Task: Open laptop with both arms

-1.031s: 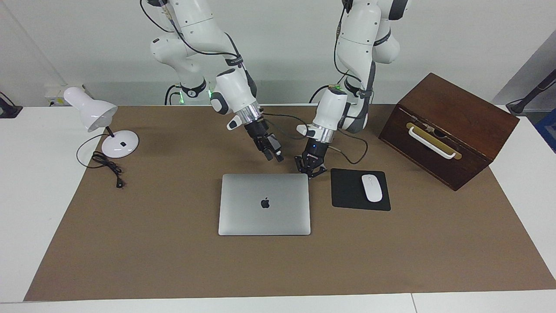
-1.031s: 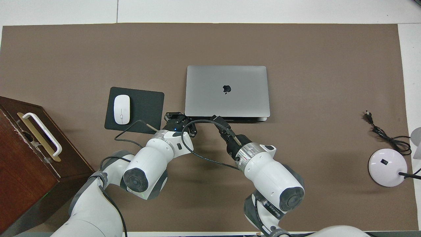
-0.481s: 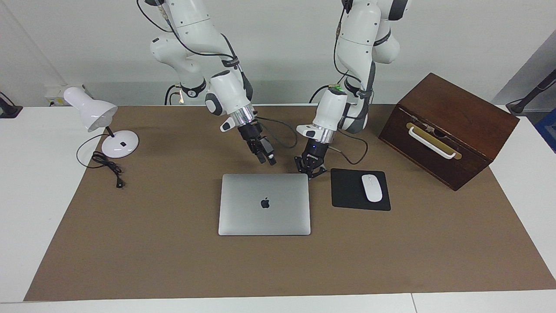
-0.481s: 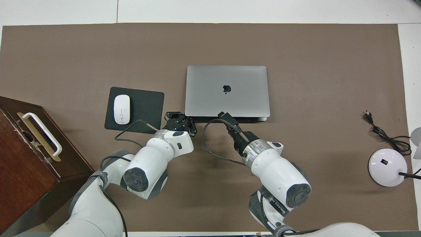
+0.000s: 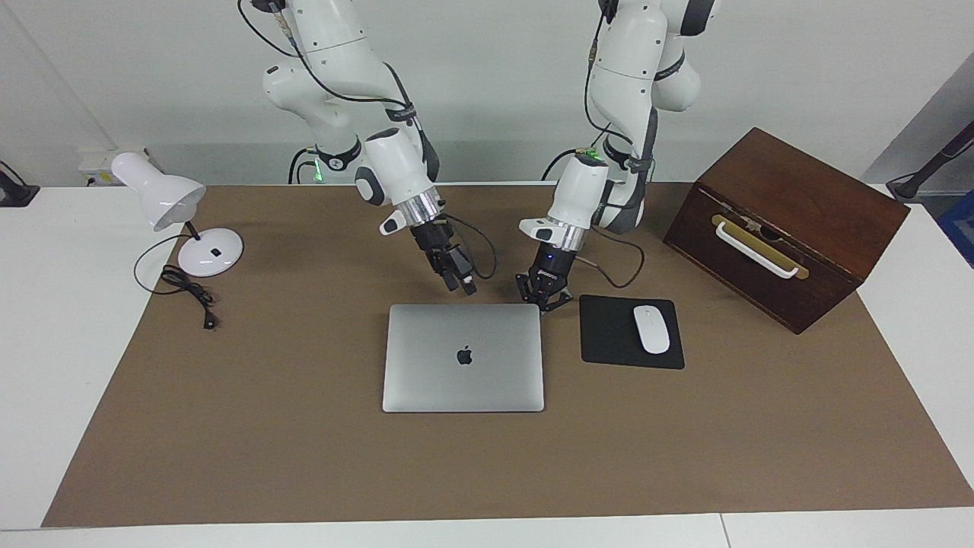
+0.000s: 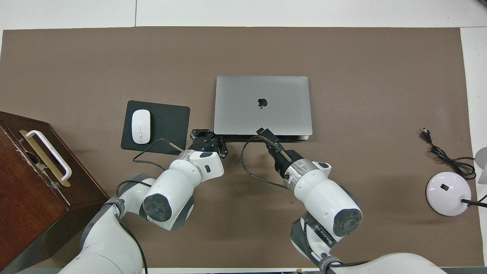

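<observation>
Closest to the robots, the left arm's small black two-finger hand (image 5: 545, 304) is pressed shut, empty. Its tips sit low at the corner of the laptop that is nearest the robots and toward the left arm's end of the worktop (image 5: 46, 342), and it has not stirred over the last second. The right arm's black hand (image 5: 466, 288) is what has changed. It has swung sideways along the laptop's near edge toward the right arm's end and dropped a little. It now hangs tilted over about the middle of that edge, not yet touching. I cannot tell how wide its fingers stand. This looks like lining up on the lip for a lift while the left hand braces the corner. The thin silver-grey metal laptop (image 5: 464, 388) lies closed and flat on the brown mat (image 5: 304, 457) near the middle of the worktop. Beside it, toward the left arm's end, is a black square mouse pad (image 5: 609, 339) carrying a white mouse (image 5: 651, 329). The only mark is the dark apple logo (image 5: 464, 355) on the lid. Lettering on the right arm is too small to read.
</observation>
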